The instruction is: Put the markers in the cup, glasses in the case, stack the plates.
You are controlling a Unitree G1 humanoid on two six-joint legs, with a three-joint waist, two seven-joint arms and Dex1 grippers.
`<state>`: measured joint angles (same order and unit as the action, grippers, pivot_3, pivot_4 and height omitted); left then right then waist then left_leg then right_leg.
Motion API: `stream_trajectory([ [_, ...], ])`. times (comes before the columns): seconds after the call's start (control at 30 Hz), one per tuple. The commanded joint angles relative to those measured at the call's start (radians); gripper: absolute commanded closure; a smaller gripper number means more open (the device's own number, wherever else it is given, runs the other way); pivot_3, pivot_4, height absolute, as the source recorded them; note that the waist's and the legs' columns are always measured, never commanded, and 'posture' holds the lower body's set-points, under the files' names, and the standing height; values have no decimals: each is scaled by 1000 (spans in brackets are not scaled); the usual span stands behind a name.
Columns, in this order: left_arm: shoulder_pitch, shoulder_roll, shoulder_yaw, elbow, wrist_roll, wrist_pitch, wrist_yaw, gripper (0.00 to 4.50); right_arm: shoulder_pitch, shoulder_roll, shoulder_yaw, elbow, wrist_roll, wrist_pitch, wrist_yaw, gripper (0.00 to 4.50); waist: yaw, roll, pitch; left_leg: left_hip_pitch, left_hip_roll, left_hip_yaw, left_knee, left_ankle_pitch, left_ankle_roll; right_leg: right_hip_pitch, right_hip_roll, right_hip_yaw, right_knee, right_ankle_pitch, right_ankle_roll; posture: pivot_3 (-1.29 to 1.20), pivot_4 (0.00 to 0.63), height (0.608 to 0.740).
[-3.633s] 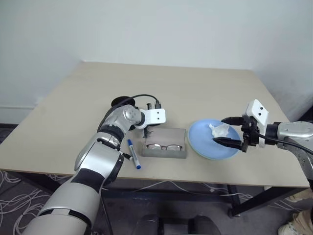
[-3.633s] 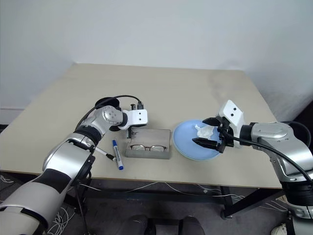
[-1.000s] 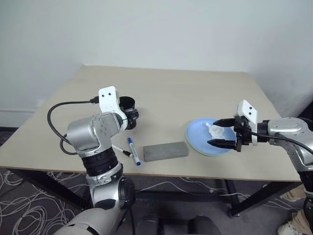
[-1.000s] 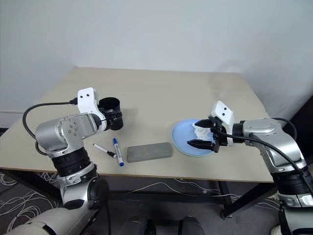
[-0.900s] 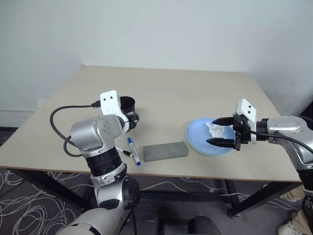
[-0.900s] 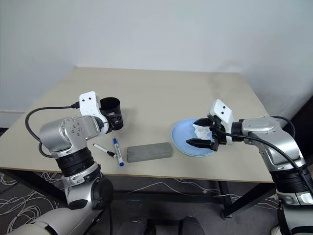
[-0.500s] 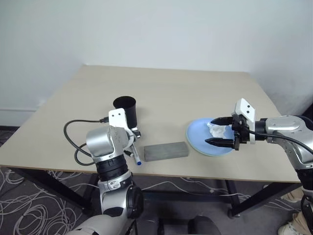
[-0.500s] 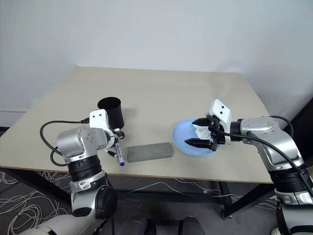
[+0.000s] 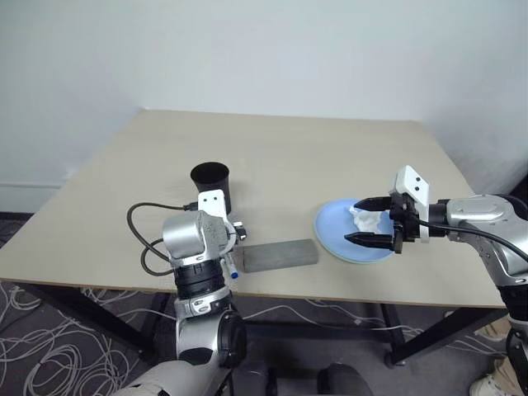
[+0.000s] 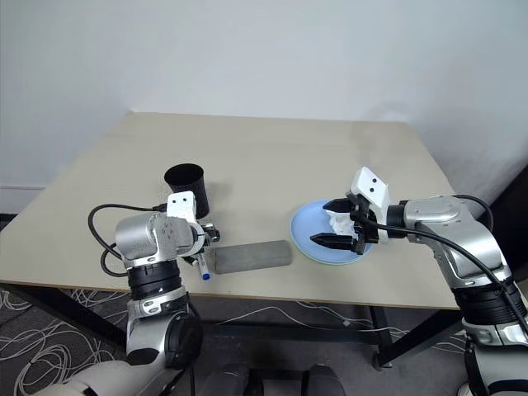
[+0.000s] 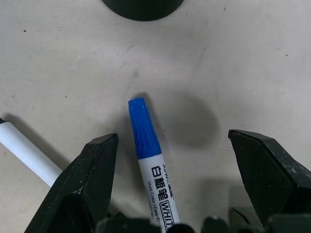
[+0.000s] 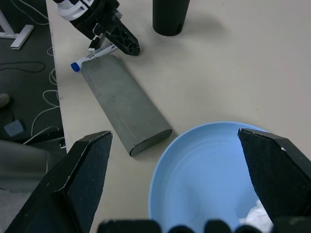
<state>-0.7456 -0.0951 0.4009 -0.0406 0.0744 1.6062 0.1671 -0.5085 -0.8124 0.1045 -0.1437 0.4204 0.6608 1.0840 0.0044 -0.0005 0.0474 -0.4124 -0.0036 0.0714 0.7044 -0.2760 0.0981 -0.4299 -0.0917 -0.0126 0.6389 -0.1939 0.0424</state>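
The case (image 9: 280, 254) lies shut near the front edge of the table (image 9: 313, 157). Behind it and to its left stands the cup (image 9: 211, 185). Just left of the case lies the thicker marker (image 11: 151, 166), with the thinner marker (image 11: 26, 153) beside it on the side away from the case. To the right of the case, apart from it, sit the plates (image 9: 334, 234), with a tissue (image 9: 369, 220) on top.

Plain white wall (image 9: 272, 49) behind; beige rectangular desk (image 9: 313, 153) on black legs; grey patterned floor (image 9: 49, 346), white cables (image 9: 33, 363) tangled below.
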Motion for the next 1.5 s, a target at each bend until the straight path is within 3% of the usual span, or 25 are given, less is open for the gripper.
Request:
stream_trajectory([
  [0.03, -22, -9, 16, 23, 14, 8, 14, 637, -13, -1, -26, -29, 5, -2, -9, 0, 0, 0, 0, 0, 0, 0, 0, 0, 0, 0, 0, 0, 0, 0, 0, 0, 0, 737],
  [0.07, -25, -11, 22, 27, 14, 8, 17, 637, -13, -1, -26, -29, 5, -3, -9, 0, 0, 0, 0, 0, 0, 0, 0, 0, 0, 0, 0, 0, 0, 0, 0, 0, 0, 737],
  [0.4, -43, -38, 79, 35, 42, 8, 53, 3975, -12, 2, -26, -16, 0, -21, -10, 0, 4, 0, 0, 0, 0, 0, -2, 1, -1, 0, -1, -1, -1, 0, 0, 0, 0, 737],
  [0.47, -45, -39, 83, 37, 44, 8, 55, 4456, -12, 2, -26, -15, -1, -25, -10, 0, 5, 0, 0, 0, 0, 0, -2, 1, -1, 0, -1, -1, -1, 0, 0, 0, 0, 737],
  [0.67, -42, 2, 42, 23, -24, -2, -27, 4452, -14, 6, -23, -10, -1, -30, -10, 0, 9, 0, 0, 0, 0, 0, -3, 1, -1, -1, -1, -1, -1, 0, 0, 0, 0, 737],
  [0.83, -18, 129, -151, 9, -133, -54, -203, 4452, -17, 13, -19, -3, -4, -33, -11, 0, 8, 0, 0, -2, 0, 1, -3, 1, -2, -4, -1, 0, -1, 0, -1, 0, 0, 737],
  [0.97, 0, 286, -357, -26, -194, -183, -367, 4452, -20, 17, -19, 1, -5, -37, -11, 0, 7, 0, 0, -8, 0, 1, -5, 3, -5, -11, -1, 1, -1, 1, -3, 0, 0, 737],
  [1.07, -14, 369, -435, -45, -229, -298, -471, 4452, -24, 21, -17, 7, -6, -40, -12, 0, 7, 0, 0, -16, 0, 0, -5, 8, -13, -17, 0, 1, 0, 2, -5, 0, 0, 737],
  [1.17, -22, 473, -538, -107, -248, -529, -644, 4452, -28, 28, -15, 8, -7, -41, -14, 0, 7, 0, 0, -17, 0, 0, -5, 8, -13, -18, 0, 1, 0, 1, -7, 0, 0, 737],
  [1.37, -36, 542, -535, -82, -272, -835, -806, 4452, -40, 46, -16, 11, -14, -42, -15, 0, 8, 1, 0, -17, 0, 1, -6, 8, -12, -18, -1, 1, -2, 1, -7, 0, 0, 737],
  [1.5, -96, 513, -457, 23, -262, -991, -752, 4452, -46, 54, -16, 17, -19, -43, -15, 0, 9, 1, 0, -17, 0, 1, -6, 9, -8, -17, 0, 0, -2, 2, -8, 0, 0, 737],
])
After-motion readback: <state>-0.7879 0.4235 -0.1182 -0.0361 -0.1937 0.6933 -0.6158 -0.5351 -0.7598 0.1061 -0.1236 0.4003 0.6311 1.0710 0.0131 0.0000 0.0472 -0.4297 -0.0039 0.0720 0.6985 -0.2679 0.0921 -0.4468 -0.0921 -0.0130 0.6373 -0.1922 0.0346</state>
